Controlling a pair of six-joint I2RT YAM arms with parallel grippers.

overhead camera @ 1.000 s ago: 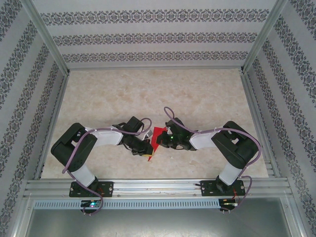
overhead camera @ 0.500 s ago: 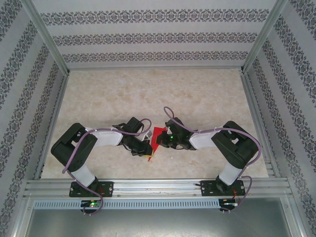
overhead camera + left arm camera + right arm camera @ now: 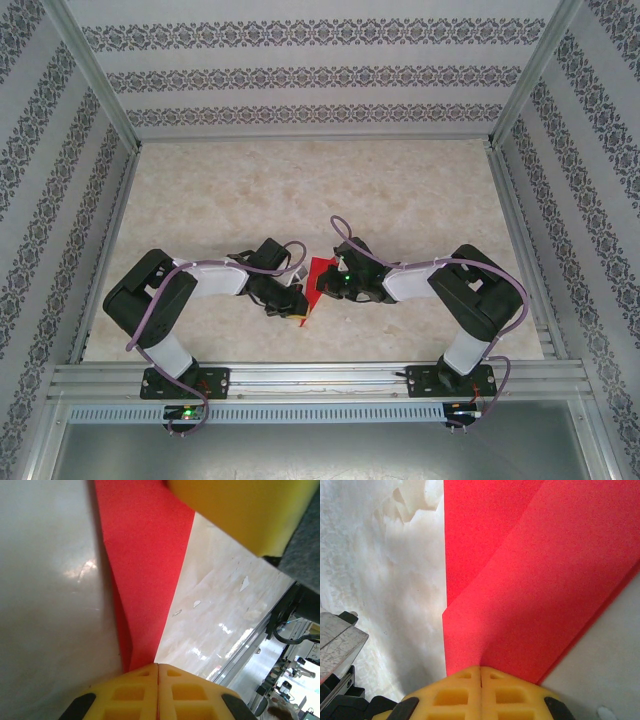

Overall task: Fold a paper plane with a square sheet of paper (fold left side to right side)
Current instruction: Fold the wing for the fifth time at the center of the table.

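The red sheet of paper (image 3: pixel 318 276) is folded into a small creased shape, held just above the table between the two arms. My left gripper (image 3: pixel 301 301) is shut on its near narrow end; in the left wrist view the yellow jaws (image 3: pixel 158 666) meet on the tapering red paper (image 3: pixel 145 580). My right gripper (image 3: pixel 329 284) is shut on the paper's right side; in the right wrist view the closed jaws (image 3: pixel 480 669) pinch overlapping red layers (image 3: pixel 535 590). A yellow finger of the right gripper (image 3: pixel 245 510) covers part of the paper. Part of the paper's outline is hidden by the grippers.
The marbled beige table (image 3: pixel 300 190) stretches open behind the grippers. Patterned walls (image 3: pixel 300 70) and metal posts enclose it on three sides. An aluminium rail (image 3: pixel 320 380) carrying both arm bases runs along the near edge.
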